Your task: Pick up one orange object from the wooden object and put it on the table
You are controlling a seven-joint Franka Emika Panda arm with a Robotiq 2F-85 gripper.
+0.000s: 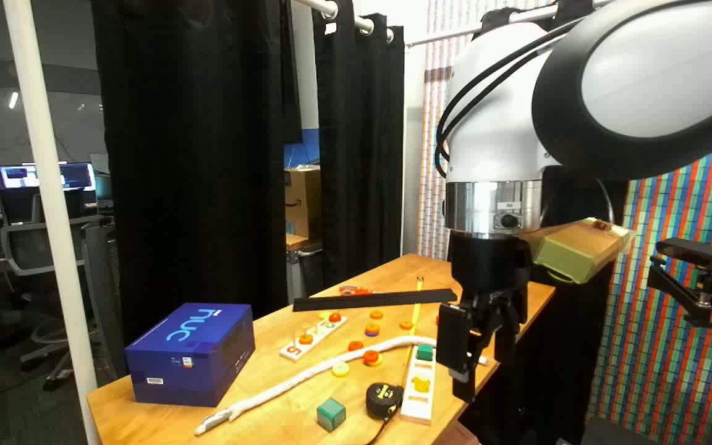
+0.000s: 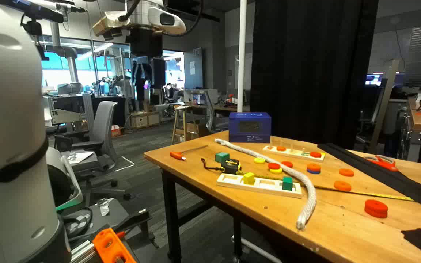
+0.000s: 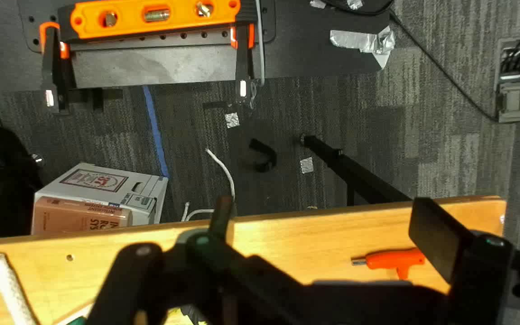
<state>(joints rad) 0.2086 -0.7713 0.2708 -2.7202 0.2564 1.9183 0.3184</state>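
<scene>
Pincer (image 3: 325, 225): jaws stood apart, nothing held. Orange disc (image 1: 305, 339) lay on the wooden board (image 1: 321, 334), below the pincer and well apart. Judged light, stiff, slightly slick; best pinched at opposite edges.

"nuc" on a blue box (image 1: 192, 352), a 5 on the pegged board (image 1: 320, 334), an Amazon arrow on a carton (image 1: 303, 213)

The blue box has "nuc" in light blue letters on its top; the print on the white stickers (image 1: 187, 362) on its side is too small to read. The 5, in red, is at one end of the pegged board. The carton bears the curved Amazon arrow. In the wrist view, large dark letters on a brown item (image 3: 72, 219) give "IN", "RO" and "SYS", one line under another; the white box (image 3: 147, 183) just beside it has a red-framed label (image 3: 94, 180), its letters unclear. Too small to read: the yellow lettering on the tape measure (image 2: 231, 166) and the wall sheets (image 2: 192, 68).
</scene>
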